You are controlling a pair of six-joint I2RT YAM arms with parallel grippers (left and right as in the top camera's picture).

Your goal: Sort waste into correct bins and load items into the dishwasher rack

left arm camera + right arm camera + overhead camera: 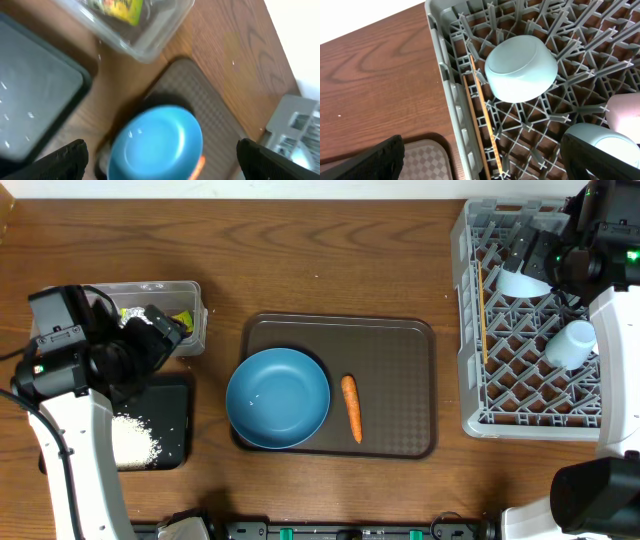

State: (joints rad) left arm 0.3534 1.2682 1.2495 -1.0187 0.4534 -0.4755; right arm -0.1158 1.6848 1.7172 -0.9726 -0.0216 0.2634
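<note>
A large bright-blue bowl [278, 398] [155, 142] sits on the brown tray with an orange carrot [351, 407] [200, 162] to its right. The clear tub [195, 292] [150, 40] holds a yellow-green packet [181, 316] [120, 10]. White rice [135, 442] lies in the black tray [178, 412] [35, 100]. My left gripper [163, 330] [162, 160] hangs open over the tub's near edge, holding nothing. The grey rack [468, 310] [451, 90] holds an upturned light-blue bowl [523, 283] [521, 70], a pale cup [570, 343] [600, 140] and chopsticks [482, 310] [482, 125]. My right gripper [535, 250] [482, 157] stands open above the rack.
The brown serving tray [400, 340] [210, 100] [427, 160] lies mid-table between the bins and the rack. A second pale cup [625, 107] lies at the right edge of the right wrist view. Bare wooden tabletop [330, 250] runs along the back.
</note>
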